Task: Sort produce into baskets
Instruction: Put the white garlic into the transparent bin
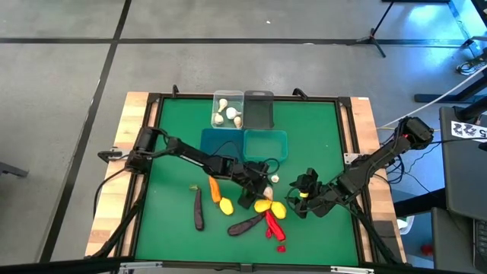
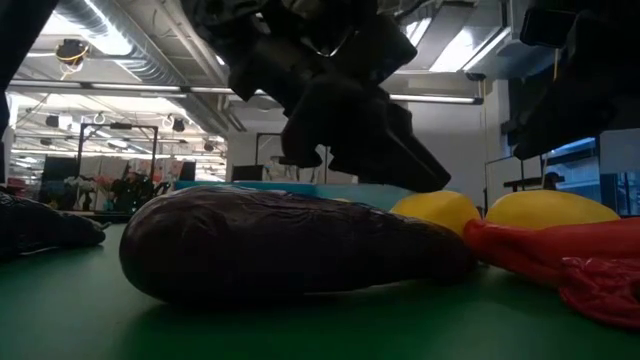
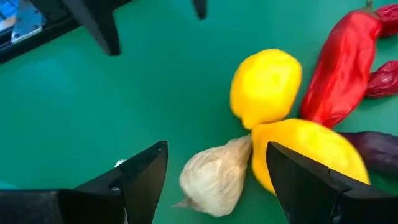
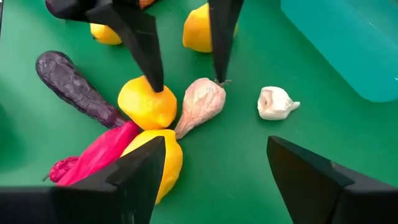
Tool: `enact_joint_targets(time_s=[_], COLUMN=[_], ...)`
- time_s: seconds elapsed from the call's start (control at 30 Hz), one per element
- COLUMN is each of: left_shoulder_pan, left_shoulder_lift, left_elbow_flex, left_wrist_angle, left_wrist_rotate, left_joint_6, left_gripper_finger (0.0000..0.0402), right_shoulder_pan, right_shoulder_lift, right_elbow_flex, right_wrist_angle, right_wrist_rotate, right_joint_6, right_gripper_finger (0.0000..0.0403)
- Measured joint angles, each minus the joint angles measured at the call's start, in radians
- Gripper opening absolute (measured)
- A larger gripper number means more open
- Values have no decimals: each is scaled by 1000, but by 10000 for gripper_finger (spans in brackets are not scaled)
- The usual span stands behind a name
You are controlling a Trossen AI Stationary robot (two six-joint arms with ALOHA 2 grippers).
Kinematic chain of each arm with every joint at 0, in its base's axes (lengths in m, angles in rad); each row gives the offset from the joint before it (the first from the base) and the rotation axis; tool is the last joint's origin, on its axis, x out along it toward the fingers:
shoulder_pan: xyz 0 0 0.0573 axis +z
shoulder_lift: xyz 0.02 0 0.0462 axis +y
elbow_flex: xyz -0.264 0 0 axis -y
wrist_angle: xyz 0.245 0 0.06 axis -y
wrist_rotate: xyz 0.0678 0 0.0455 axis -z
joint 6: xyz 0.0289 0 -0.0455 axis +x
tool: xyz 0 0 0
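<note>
Left claw over garlic bulb, fingers spread, nothing gripped.

Garlic bulb [image 4: 200, 104] lies on green counter [image 1: 175, 152], midway from front to back, right of centre. Its long axis is tilted, the tapered end touching a lemon [image 4: 148, 102]; a second lemon [image 4: 163, 163] lies just beside. Left claw [image 4: 185, 59] comes down at a slant from above, one finger tip at the lemon, the other at the bulb's fat end, bulb between them. Left arm reaches diagonally from the counter's left rim. Right claw [image 4: 214, 174] is released, raised, just to the right, facing the pile. A smaller garlic [image 4: 277, 102] sits apart. Red chili [image 3: 342, 68] and eggplant [image 4: 71, 87] flank the lemons.
</note>
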Motion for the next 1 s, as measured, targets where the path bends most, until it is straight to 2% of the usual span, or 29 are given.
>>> enact_joint_targets(time_s=[0.27,0.53,0.83,1.0], left_shoulder_pan=[9,2,3,15], left_shoulder_lift=[49,60,59,59], left_elbow_flex=[0,0,0,0], left_wrist_angle=[48,10,25,33], left_wrist_rotate=[-18,-24,21,47], left_joint_6=[-10,-29,-3,-1], left_gripper_finger=[269,269,268,242], right_shoulder_pan=[0,0,0,0], right_shoulder_lift=[0,0,0,0], right_elbow_flex=[0,0,0,0], right_wrist_angle=[2,-8,-7,-7], right_wrist_rotate=[0,0,0,3], right_joint_6=[0,-2,-2,-2], right_gripper_finger=[280,280,280,280])
